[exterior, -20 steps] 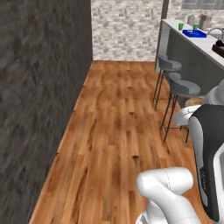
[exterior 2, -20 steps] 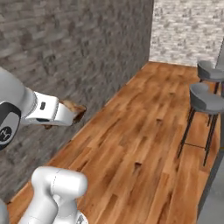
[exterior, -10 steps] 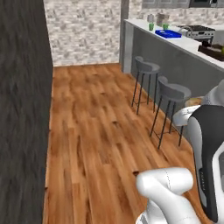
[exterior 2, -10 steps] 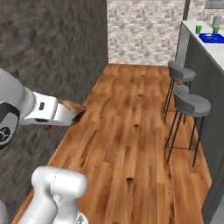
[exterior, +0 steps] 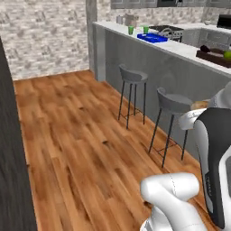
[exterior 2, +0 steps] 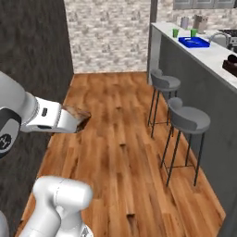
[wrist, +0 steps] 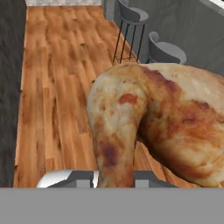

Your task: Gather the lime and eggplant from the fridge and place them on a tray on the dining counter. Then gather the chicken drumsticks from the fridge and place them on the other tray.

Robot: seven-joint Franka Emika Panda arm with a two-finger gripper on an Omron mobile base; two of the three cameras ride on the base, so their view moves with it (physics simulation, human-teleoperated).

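The claw (exterior 2: 79, 121) is clamped on a chicken drumstick (wrist: 153, 127) — up close in the hand view the roasted, golden-brown meat bulges to the right while its narrow bone end runs down between the dark finger tips. From the right base view the arm reaches out over the wooden floor (exterior 2: 120, 152), the brown drumstick showing at the end of the claw, held in the air well clear of the boards.

Off to the right runs the long dining surface (exterior: 180, 47) with its grey front. On it sits a blue tray (exterior: 152, 37) near two green cups (exterior: 131, 30), and further along a dark tray (exterior: 215, 55) with a lime (exterior: 227, 54) and a dark item beside it — too small to name with confidence. Two grey bar stools (exterior: 173, 103) stand on the floor just in front of the surface. A dark wall (exterior 2: 28, 69) closes the left side, with pale brick wall (exterior 2: 109, 34) behind.
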